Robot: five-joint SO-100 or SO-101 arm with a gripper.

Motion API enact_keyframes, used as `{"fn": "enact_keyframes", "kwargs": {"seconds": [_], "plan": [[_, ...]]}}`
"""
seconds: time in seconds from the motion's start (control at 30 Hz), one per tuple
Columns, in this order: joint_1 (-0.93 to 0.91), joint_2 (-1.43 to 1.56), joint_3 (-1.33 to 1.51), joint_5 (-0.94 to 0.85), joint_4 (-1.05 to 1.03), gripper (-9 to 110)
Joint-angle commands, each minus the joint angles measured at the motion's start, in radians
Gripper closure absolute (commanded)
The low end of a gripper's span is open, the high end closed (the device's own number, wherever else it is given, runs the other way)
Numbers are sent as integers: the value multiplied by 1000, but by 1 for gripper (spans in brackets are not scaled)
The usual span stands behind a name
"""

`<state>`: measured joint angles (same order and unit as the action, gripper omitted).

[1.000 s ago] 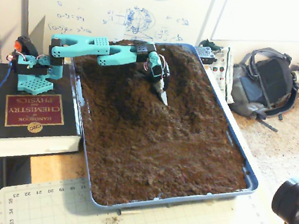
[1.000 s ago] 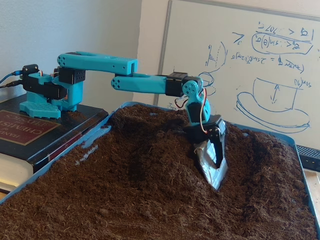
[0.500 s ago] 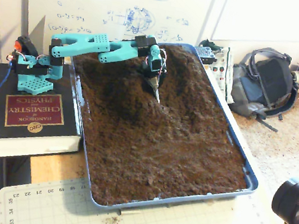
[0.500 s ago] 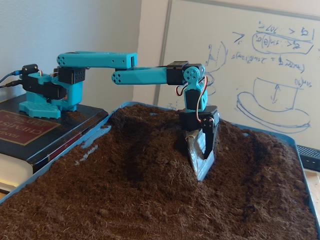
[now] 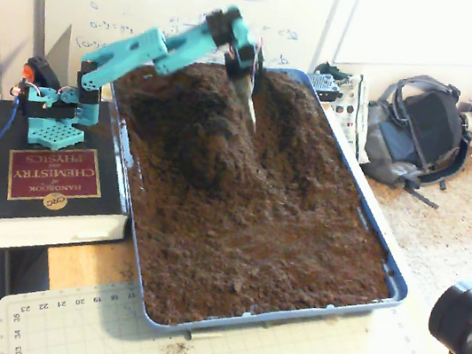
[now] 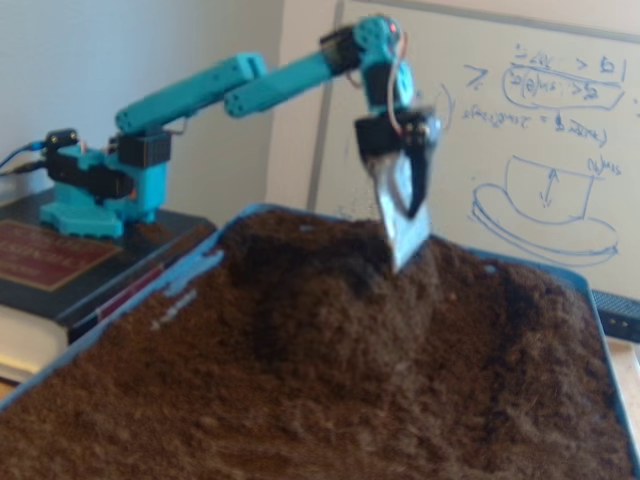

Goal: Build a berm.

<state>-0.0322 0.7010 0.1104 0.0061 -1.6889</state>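
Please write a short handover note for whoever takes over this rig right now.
Hand: raised clear above the soil, scoop-like tip pointing down; open or shut cannot be told.
Berm: a mound heaped at the far end of the blue tray, with a trough to its right in the high fixed view.
Done: soil is piled into a rough ridge.
Left: lengthen and shape it; the near soil is still flat.

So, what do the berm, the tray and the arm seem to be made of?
The berm: loose, crumbly dark brown soil, matte, fibrous-looking. The tray: blue with a smooth thin rim, plastic or painted metal, cannot tell. The arm: turquoise matte plastic, likely printed. Its gripper tip looks shiny grey, perhaps metal or tape.
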Motion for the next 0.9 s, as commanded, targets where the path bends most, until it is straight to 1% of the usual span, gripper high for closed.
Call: {"fn": "enact_keyframes", "kwargs": {"seconds": [0.0,0.2,0.3,0.43,0.57,0.7,0.77,0.87], "plan": [[-17,374,160,5,-32,101],[-21,859,699,-12,-25,101],[-18,1091,989,-14,69,101],[-12,1374,1427,-15,383,101],[26,1600,1953,-15,802,101],[40,1755,2476,2,1192,101],[49,1825,2689,3,1330,101],[101,1976,2895,5,1401,101]]}}
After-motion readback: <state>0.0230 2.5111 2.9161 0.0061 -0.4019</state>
